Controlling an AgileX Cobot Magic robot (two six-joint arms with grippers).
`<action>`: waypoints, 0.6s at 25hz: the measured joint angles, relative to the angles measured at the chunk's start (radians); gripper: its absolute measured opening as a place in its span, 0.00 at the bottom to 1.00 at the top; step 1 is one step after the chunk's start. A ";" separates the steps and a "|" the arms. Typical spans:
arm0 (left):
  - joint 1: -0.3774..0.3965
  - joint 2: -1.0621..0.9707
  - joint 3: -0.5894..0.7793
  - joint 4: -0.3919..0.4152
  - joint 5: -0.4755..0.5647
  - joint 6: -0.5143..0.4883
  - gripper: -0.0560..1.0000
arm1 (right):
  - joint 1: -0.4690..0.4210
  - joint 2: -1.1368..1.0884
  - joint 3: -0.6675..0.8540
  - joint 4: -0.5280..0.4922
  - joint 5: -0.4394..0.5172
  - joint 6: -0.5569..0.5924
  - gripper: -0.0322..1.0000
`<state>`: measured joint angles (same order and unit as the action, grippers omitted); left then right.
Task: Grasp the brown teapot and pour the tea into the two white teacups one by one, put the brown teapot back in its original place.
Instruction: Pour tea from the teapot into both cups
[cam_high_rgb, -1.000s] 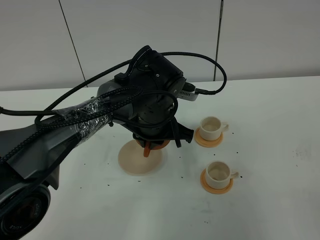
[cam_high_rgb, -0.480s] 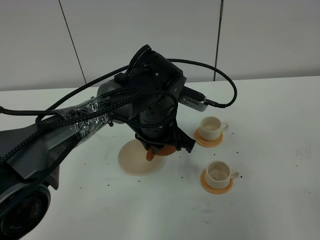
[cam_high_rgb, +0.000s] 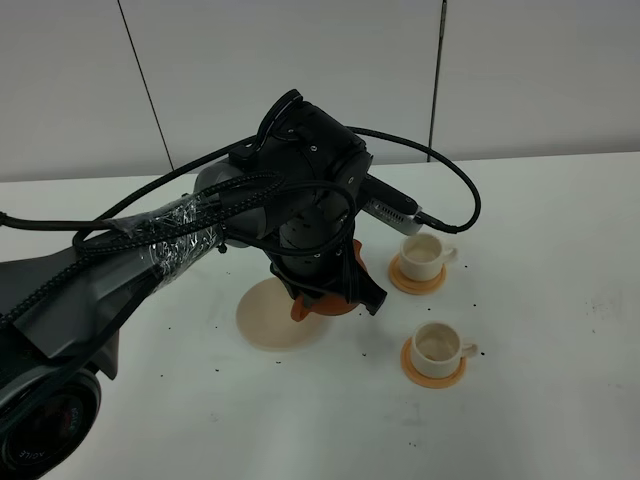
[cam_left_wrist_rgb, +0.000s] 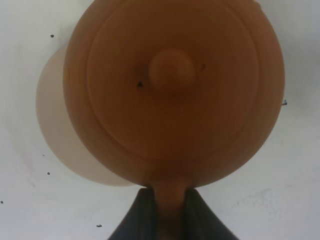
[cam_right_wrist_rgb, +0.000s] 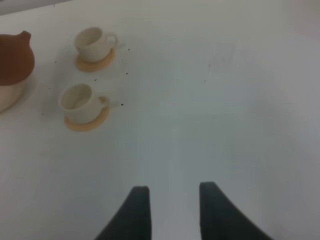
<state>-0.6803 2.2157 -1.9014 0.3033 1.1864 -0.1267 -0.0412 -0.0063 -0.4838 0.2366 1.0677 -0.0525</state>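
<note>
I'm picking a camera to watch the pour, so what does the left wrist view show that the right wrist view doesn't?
Only the left wrist view: the lid knob seen from straight above, and the left gripper clamped on the loop handle. Only the right wrist view: the two white teacups on their coasters, and the open right gripper. Both: the brown teapot and part of the beige trivet.

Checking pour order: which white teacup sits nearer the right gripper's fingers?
The front teacup, the one toward the high camera; the rear teacup sits beyond it, beside the brown teapot.
</note>
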 joint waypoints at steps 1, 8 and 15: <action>0.000 0.000 0.000 0.000 0.000 0.006 0.21 | 0.000 0.000 0.000 0.000 0.000 0.000 0.26; 0.000 0.000 0.000 0.000 0.000 0.019 0.21 | 0.000 0.000 0.000 0.000 0.000 0.000 0.26; 0.000 0.000 0.000 0.000 0.000 0.030 0.21 | 0.000 0.000 0.000 0.000 0.000 0.000 0.26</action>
<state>-0.6803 2.2157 -1.9014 0.3033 1.1864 -0.0968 -0.0412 -0.0063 -0.4838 0.2366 1.0677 -0.0526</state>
